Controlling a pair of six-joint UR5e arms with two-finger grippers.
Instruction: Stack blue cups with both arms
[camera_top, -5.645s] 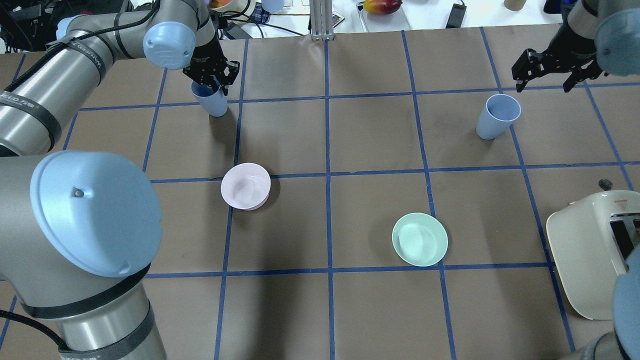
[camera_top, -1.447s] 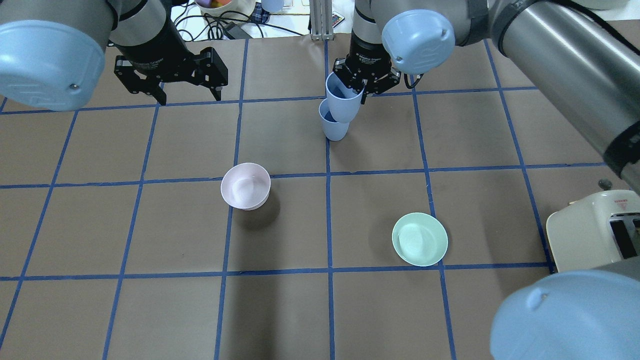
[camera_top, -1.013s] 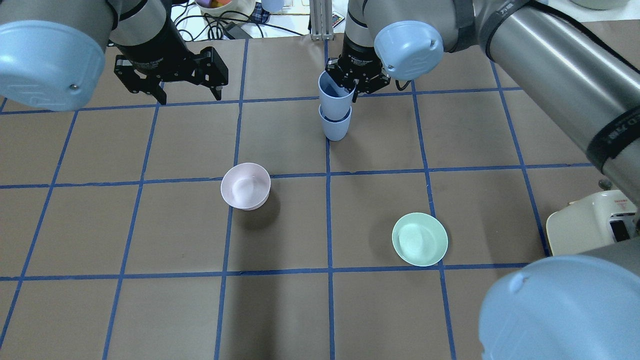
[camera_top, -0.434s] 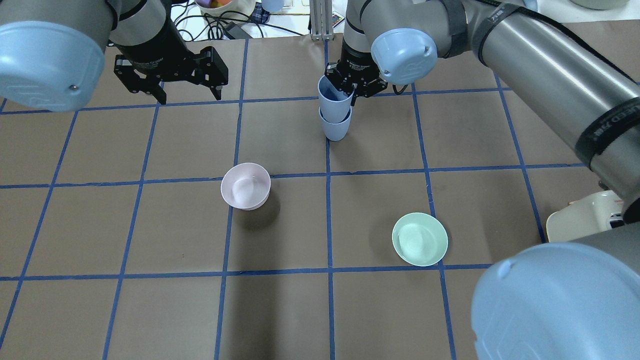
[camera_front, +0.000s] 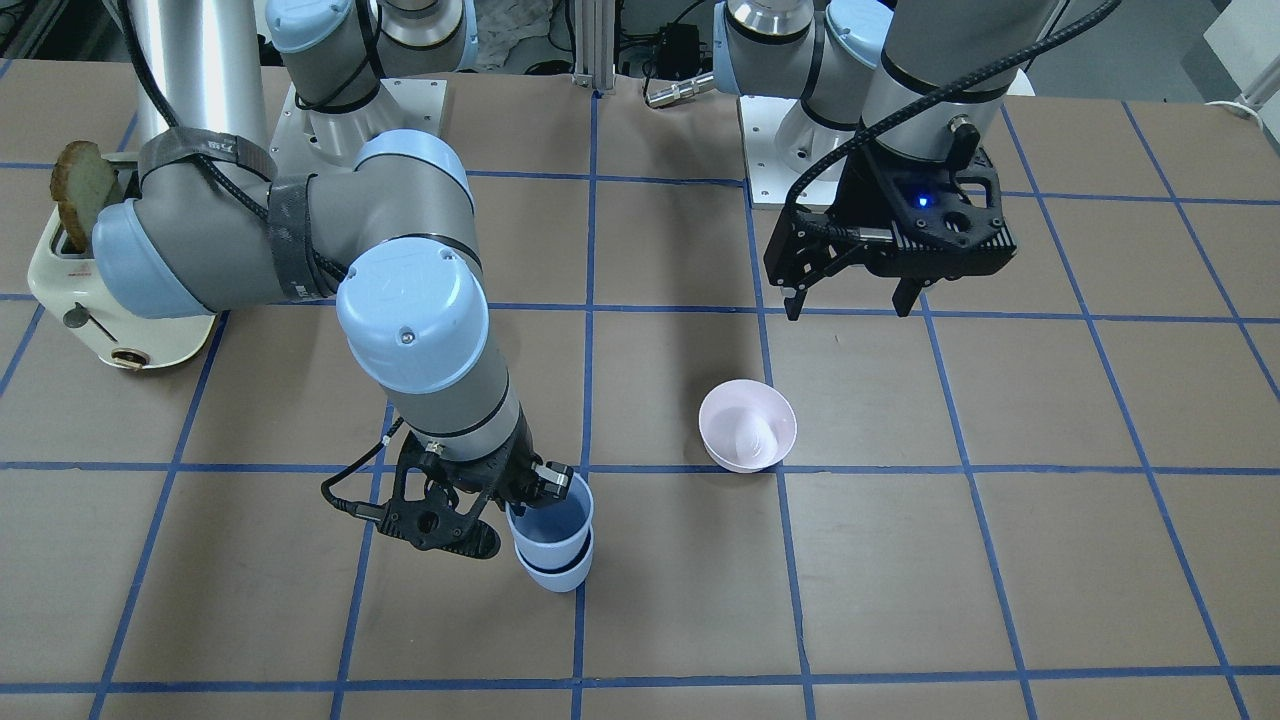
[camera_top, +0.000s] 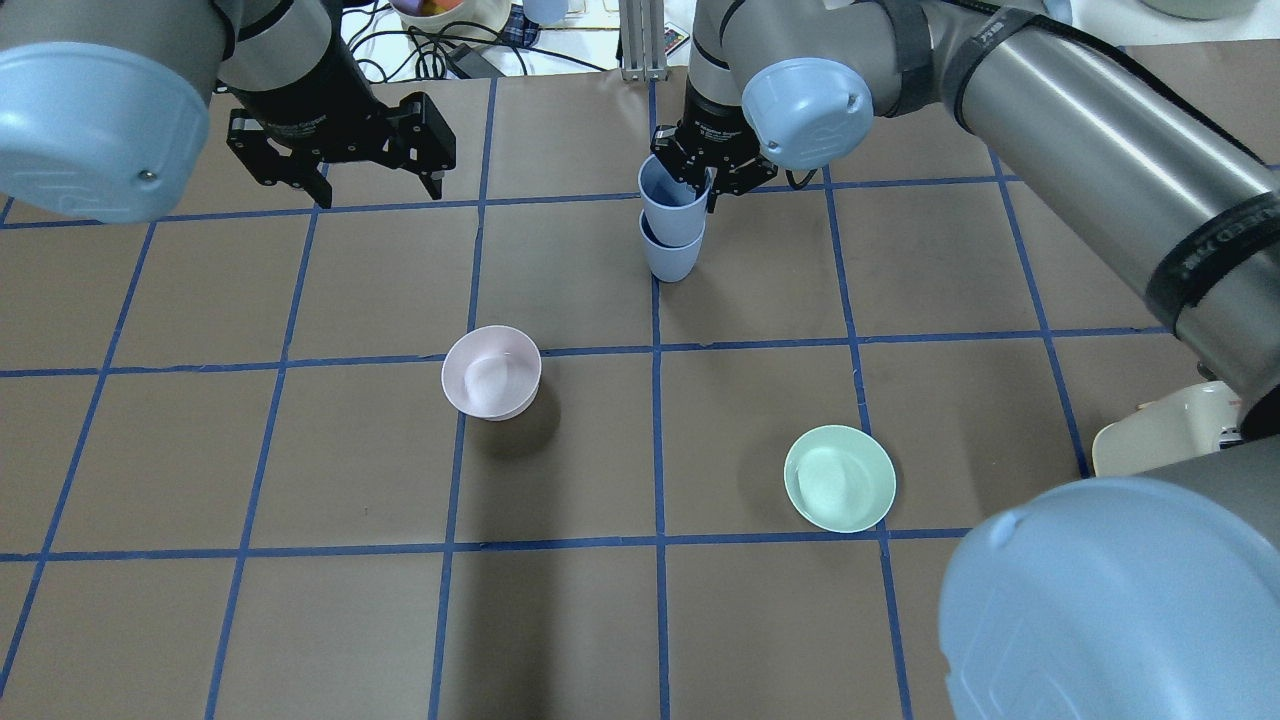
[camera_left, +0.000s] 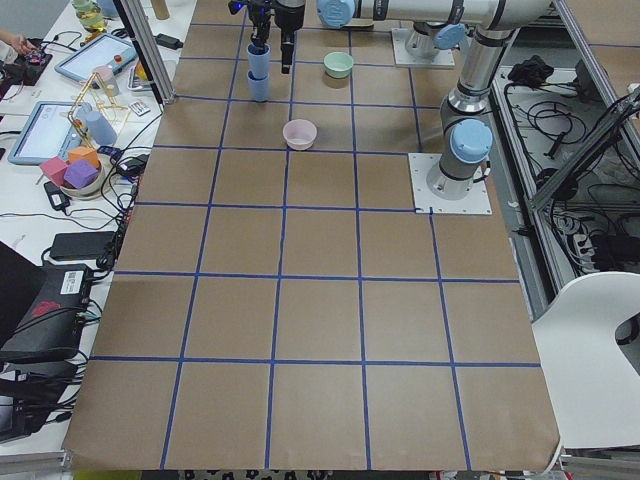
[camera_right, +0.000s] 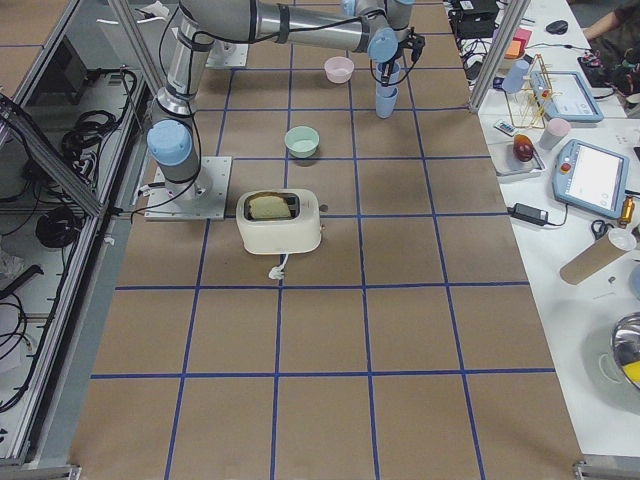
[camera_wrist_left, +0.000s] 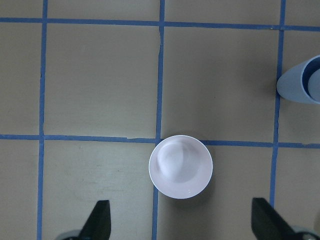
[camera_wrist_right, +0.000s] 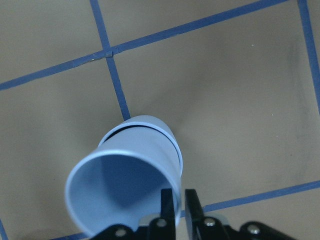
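Observation:
Two pale blue cups stand nested on the table's far centre. The upper cup (camera_top: 672, 200) sits tilted inside the lower cup (camera_top: 671, 258). My right gripper (camera_top: 706, 178) is shut on the upper cup's rim; in the right wrist view the fingers (camera_wrist_right: 168, 202) pinch the cup wall (camera_wrist_right: 125, 175). The pair also shows in the front view, upper cup (camera_front: 552, 522) in lower cup (camera_front: 562, 577). My left gripper (camera_top: 340, 175) is open and empty, hovering left of the cups, above the pink bowl (camera_wrist_left: 181, 166).
A pink bowl (camera_top: 491, 372) sits left of centre and a mint-green bowl (camera_top: 839, 478) right of centre. A cream toaster (camera_front: 95, 300) holding toast (camera_front: 82, 185) stands at the robot's right table edge. Blue tape lines grid the brown table.
The left arm moved one cup to the centre and let go. The right arm brought the other cup over and lowered it in. In the last second the upper cup sank and straightened slightly.

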